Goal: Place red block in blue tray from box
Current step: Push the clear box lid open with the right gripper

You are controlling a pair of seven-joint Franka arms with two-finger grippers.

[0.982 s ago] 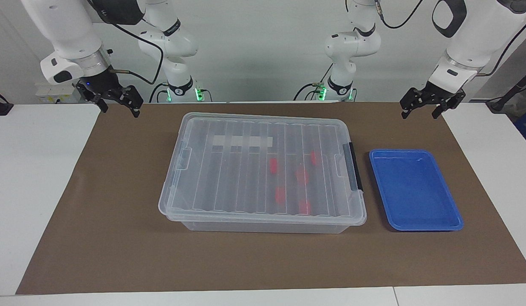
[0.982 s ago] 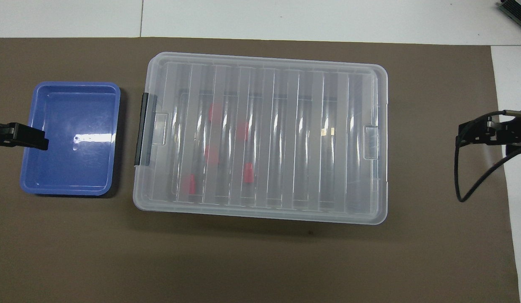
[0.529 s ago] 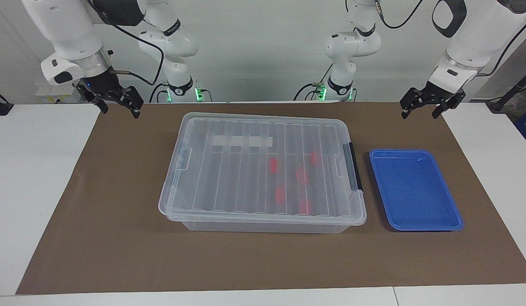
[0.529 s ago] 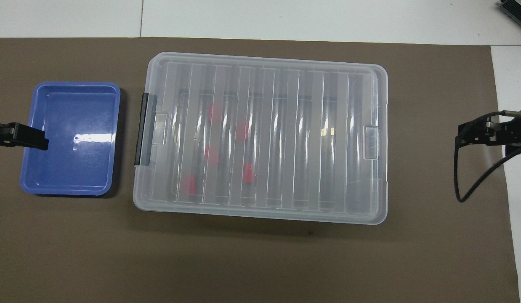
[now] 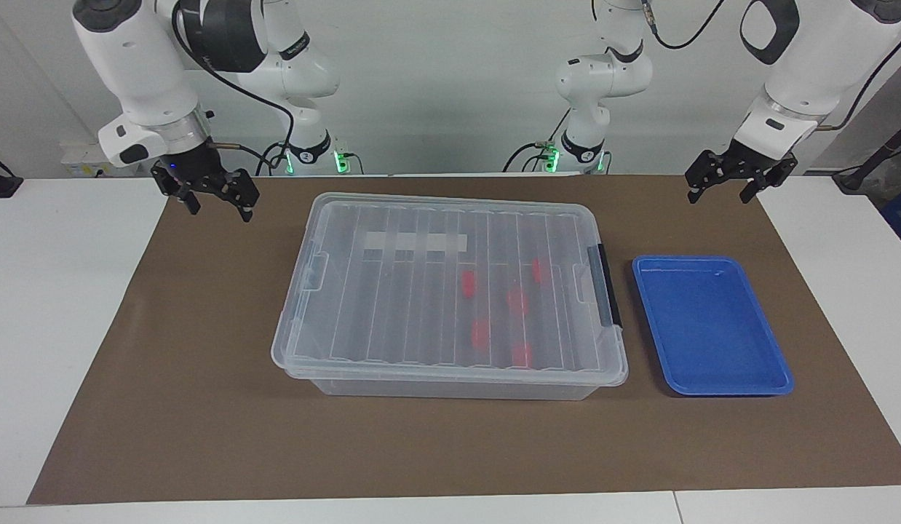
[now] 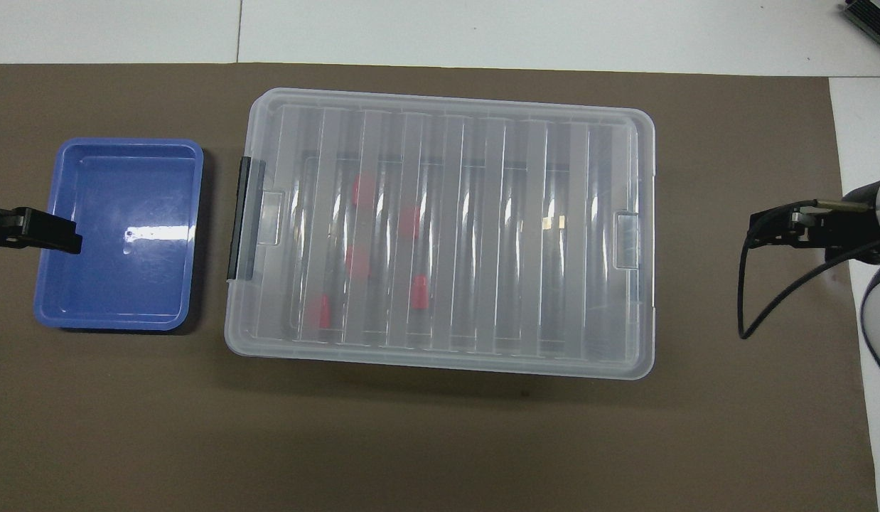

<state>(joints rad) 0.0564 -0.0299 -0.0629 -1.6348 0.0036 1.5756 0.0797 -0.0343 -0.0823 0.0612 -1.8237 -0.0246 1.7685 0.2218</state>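
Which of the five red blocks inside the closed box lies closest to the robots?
The red block nearest the black latch; the other four lie farther from the robots.

Brown mat (image 5: 203, 407), white table (image 5: 57, 306)

Counted on the bench: one box (image 5: 450, 291), clear, lid shut, at mid-bench on one brown mat (image 5: 203, 407) that spans nearly to every edge. Inside it, seen through the ribbed lid, five red blocks (image 5: 468, 284), all gathered at the end toward the left arm's edge of the bench. At that lid's end, one black latch (image 5: 605, 284). Beside the latch end, one blue tray (image 5: 774, 364), holding zero blocks. Above the corners nearest the robots, two grippers: one right gripper (image 5: 216, 202), one left gripper (image 5: 720, 188)
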